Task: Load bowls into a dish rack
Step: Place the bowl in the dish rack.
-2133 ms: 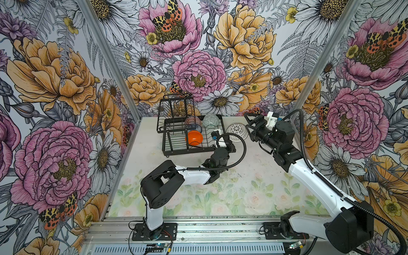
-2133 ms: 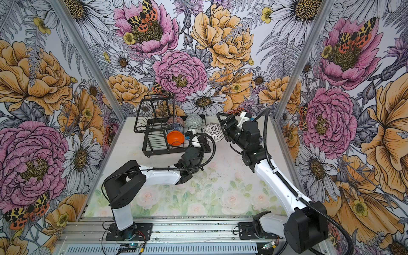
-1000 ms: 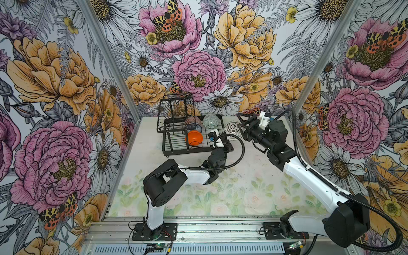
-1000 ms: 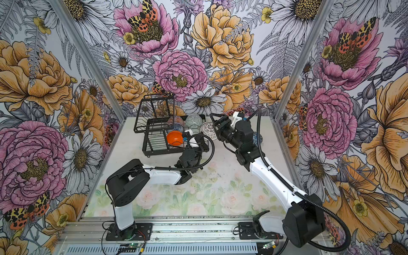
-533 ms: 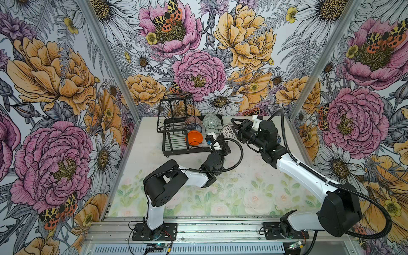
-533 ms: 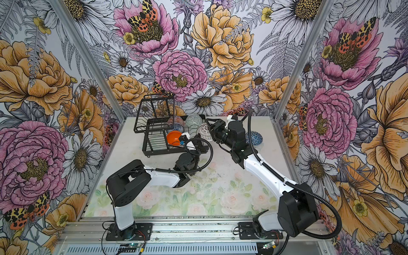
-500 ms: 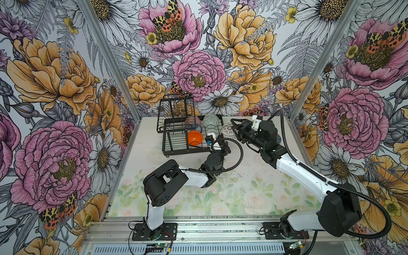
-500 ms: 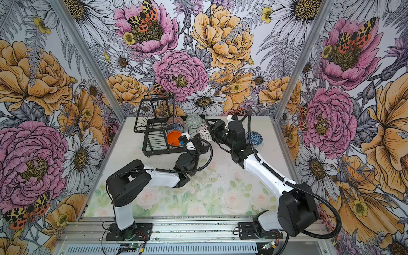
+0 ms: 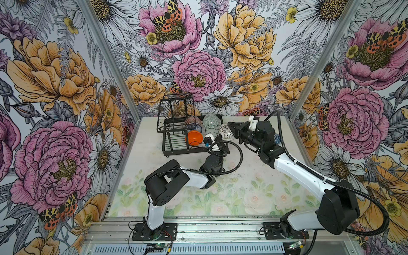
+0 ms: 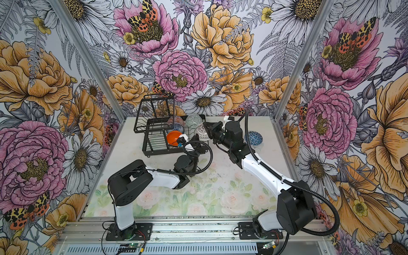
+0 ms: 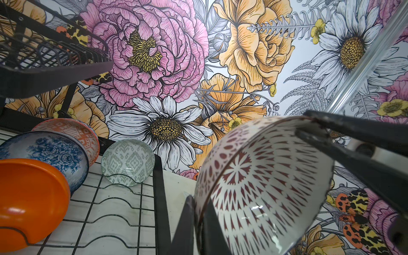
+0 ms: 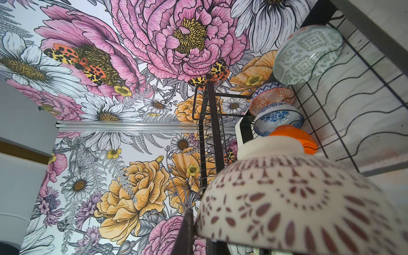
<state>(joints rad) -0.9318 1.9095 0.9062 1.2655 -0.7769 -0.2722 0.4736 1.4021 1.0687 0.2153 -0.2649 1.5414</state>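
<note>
Both grippers hold the white lattice bowl (image 9: 225, 132) (image 10: 201, 133) on edge, just off the right end of the black dish rack (image 9: 176, 150) (image 10: 159, 152). My left gripper (image 11: 198, 223) (image 9: 219, 143) is shut on the lower rim of the lattice bowl (image 11: 260, 187). My right gripper (image 12: 198, 234) (image 9: 231, 128) is shut on the opposite rim of the lattice bowl (image 12: 298, 198). In the rack stand the orange bowl (image 9: 194, 138), the blue-white floral bowl (image 11: 48, 154), the orange-white bowl (image 11: 72, 132) and the pale green bowl (image 9: 210, 121).
A dark blue geometric bowl (image 10: 254, 138) sits on the table to the right of my right arm. The rack's raised basket tier (image 9: 175, 110) stands at its far left end. The back wall is close behind the rack.
My right gripper has come in from the right and shut on the lattice bowl's rim. The left gripper stayed shut on the bowl and carried it slightly left.
</note>
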